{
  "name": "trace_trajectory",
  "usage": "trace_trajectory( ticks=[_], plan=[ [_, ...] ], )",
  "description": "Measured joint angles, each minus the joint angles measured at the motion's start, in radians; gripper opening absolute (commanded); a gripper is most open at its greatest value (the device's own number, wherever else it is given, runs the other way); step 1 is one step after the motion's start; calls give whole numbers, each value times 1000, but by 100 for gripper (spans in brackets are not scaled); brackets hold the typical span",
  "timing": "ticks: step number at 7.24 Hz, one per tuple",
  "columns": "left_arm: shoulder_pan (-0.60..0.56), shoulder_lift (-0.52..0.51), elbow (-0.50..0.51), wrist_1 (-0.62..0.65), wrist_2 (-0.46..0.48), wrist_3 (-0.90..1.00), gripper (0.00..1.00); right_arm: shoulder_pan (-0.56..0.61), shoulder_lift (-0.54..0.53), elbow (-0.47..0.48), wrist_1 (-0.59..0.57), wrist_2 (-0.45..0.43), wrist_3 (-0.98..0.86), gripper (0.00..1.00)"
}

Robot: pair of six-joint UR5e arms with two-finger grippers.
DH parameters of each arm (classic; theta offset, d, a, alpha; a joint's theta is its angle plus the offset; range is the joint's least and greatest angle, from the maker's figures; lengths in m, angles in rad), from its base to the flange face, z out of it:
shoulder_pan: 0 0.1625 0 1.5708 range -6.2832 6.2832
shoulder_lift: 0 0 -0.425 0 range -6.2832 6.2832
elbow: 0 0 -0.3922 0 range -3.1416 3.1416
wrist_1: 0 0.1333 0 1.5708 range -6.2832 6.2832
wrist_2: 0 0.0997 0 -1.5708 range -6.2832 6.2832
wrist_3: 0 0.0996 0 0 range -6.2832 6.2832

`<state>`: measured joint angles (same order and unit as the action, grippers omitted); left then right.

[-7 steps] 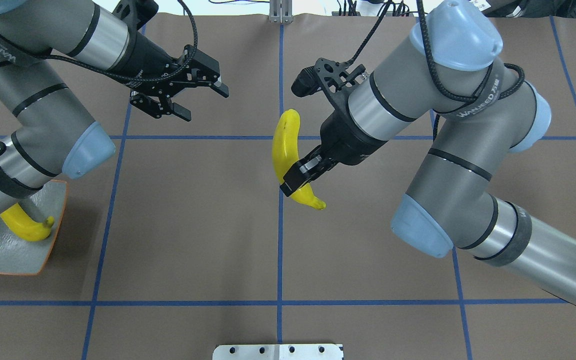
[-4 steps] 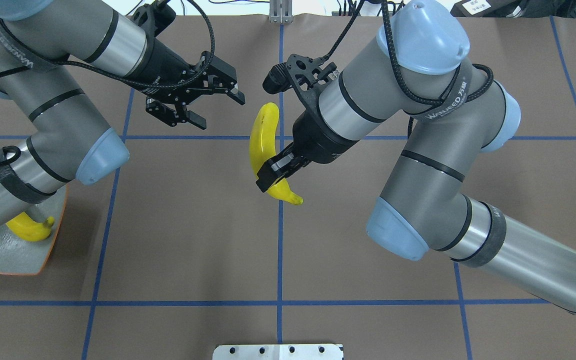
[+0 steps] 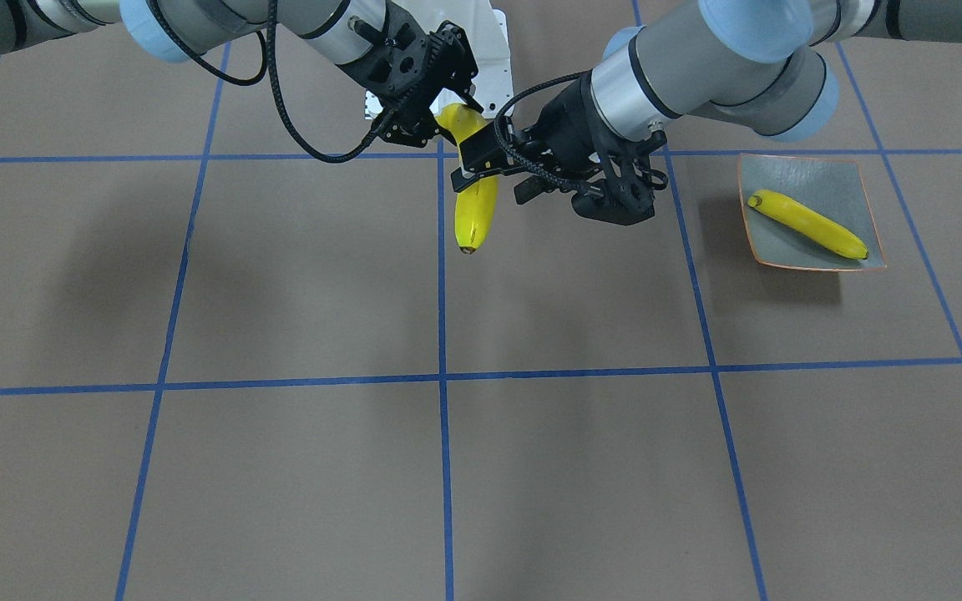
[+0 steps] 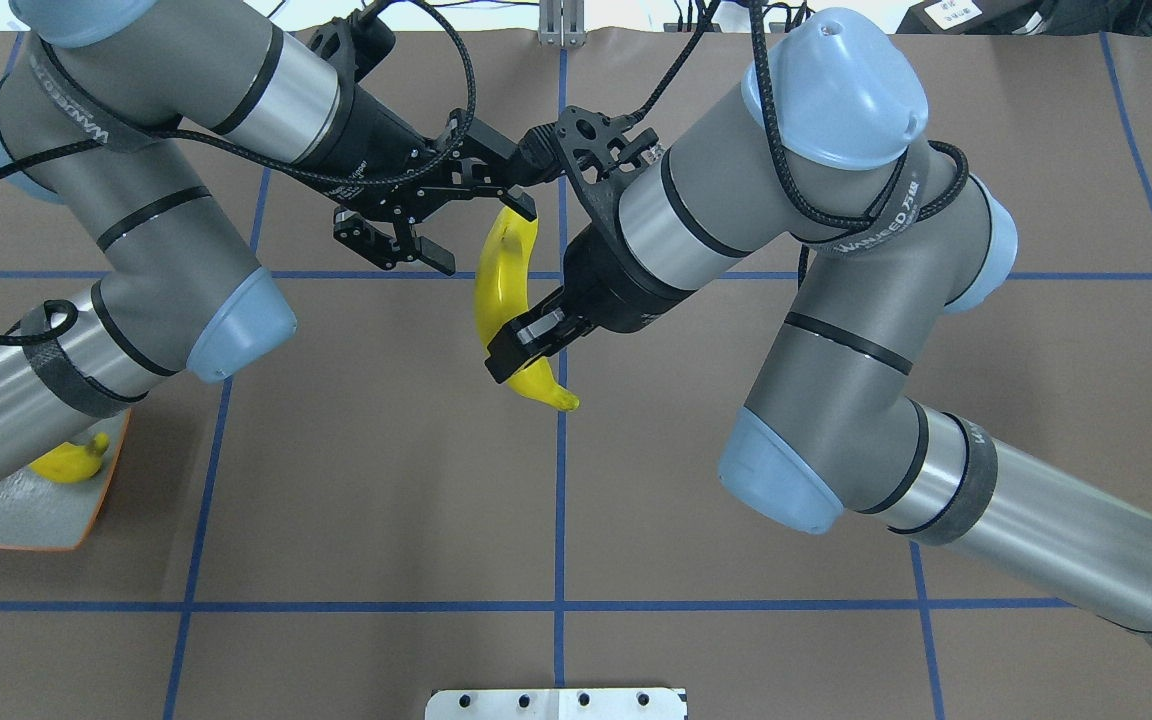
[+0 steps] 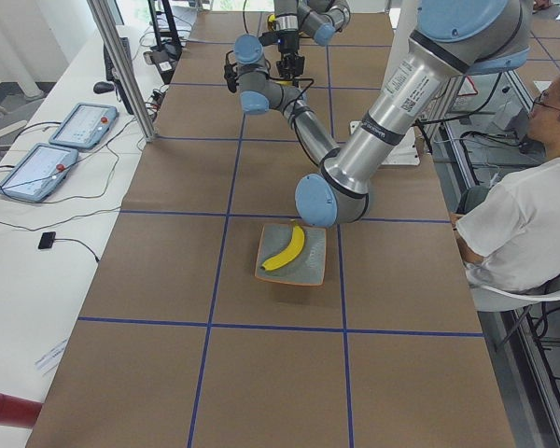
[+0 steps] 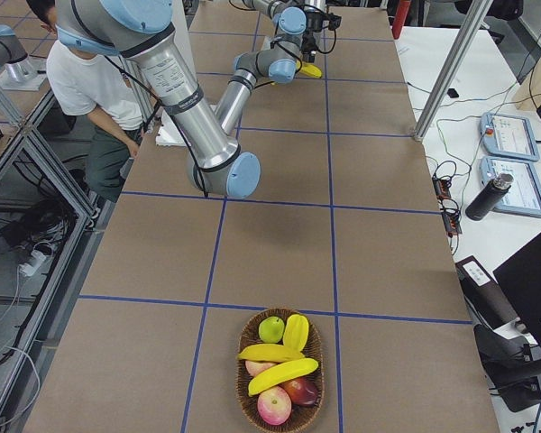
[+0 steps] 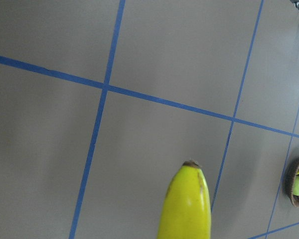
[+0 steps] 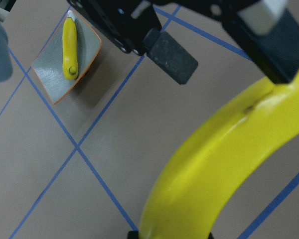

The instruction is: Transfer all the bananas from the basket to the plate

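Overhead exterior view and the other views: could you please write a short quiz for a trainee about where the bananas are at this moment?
1. True or false: the right gripper is shut on the held banana above the table.
2. How many bananas lie in the basket?
3. What lies on the plate? A an apple; B a banana; C nothing.

Key: 1 true; 2 three; 3 B.
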<state>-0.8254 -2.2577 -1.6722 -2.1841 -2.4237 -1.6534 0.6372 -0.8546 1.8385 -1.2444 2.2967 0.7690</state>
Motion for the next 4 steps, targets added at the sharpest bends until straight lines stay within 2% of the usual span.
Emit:
trace_trajectory(
  ticks=[1, 4],
  plan=[
    [3, -1, 1, -2, 0, 0, 81, -1, -1, 0, 6, -1, 6, 0],
    [5, -4, 12, -19, 2, 1, 55, -4, -4, 6, 10, 1, 10, 0]
  ],
)
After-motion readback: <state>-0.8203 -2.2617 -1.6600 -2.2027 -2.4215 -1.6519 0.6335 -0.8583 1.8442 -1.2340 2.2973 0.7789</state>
